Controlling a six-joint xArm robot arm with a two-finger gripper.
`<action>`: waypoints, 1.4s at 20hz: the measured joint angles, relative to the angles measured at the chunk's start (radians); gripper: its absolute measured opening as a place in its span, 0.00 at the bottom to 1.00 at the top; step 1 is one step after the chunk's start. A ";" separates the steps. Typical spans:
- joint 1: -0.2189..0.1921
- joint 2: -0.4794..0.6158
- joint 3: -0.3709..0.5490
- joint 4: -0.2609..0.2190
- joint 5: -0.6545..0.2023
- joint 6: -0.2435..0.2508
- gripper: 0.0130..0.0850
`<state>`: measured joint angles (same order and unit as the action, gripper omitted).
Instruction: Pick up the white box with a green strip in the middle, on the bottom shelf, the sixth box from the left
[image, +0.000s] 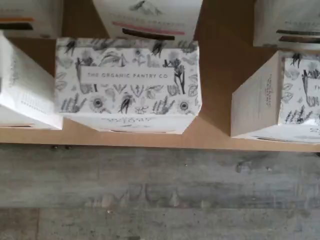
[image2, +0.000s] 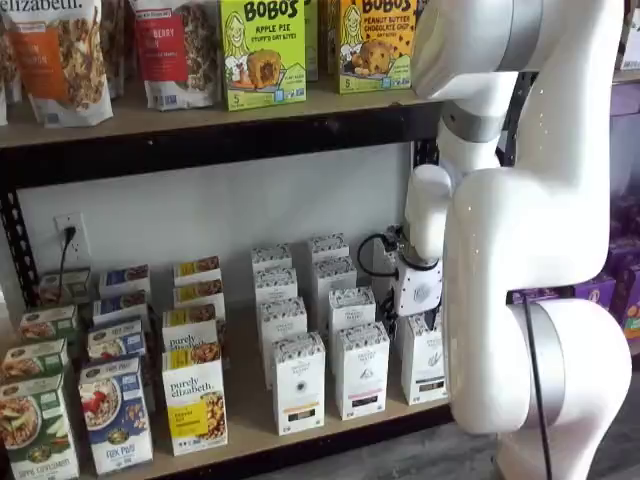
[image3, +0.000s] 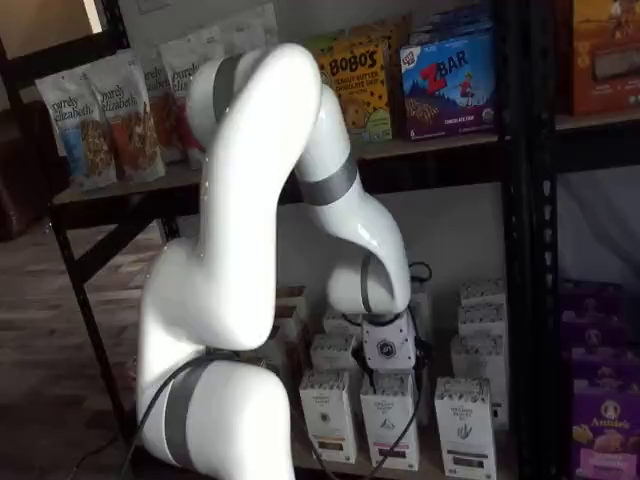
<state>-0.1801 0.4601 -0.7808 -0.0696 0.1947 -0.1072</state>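
While the gripper (image3: 388, 372) hangs over the white box (image3: 390, 420) at the bottom shelf (image2: 330, 425) front edge (similar boxes either side), its fingers' spread cannot be told.

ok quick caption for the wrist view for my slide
Wrist camera looking down on a botanical-print carton top reading "The Organic Pantry Co", at the front edge of the wooden bottom shelf, similar cartons on either side.

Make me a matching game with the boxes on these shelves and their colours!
Things:
1. Bobo's apple pie box
2. Z Bar box
3. white box seen from above in the wrist view
4. purely elizabeth box

Colours:
A. yellow and white
B. black flower drawings on white
C. green
D. blue

Pairs: 1-C, 2-D, 3-B, 4-A
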 joint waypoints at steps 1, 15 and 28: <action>0.001 0.009 -0.012 0.031 0.009 -0.031 1.00; -0.081 0.244 -0.276 0.046 0.049 -0.125 1.00; -0.120 0.347 -0.431 0.026 0.073 -0.144 1.00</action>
<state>-0.3003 0.8075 -1.2118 -0.0436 0.2673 -0.2512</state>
